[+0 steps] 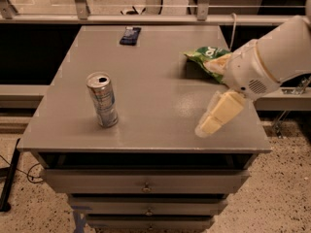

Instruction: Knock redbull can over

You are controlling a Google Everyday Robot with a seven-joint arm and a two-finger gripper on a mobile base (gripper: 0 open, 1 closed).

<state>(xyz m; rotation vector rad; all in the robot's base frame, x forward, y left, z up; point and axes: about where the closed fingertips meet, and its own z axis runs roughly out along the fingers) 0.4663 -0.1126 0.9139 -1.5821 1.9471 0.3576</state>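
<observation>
The redbull can (102, 100), slim, silver and blue, stands upright on the left front part of the grey table (155, 72). My gripper (205, 126) hangs over the table's right front area at the end of a white arm that comes in from the right. It is well to the right of the can and apart from it. It holds nothing that I can see.
A green crinkled snack bag (208, 58) lies at the right, partly hidden behind my arm. A small dark flat object (130, 35) lies at the far middle. Drawers sit below the table's front edge. A railing runs behind the table.
</observation>
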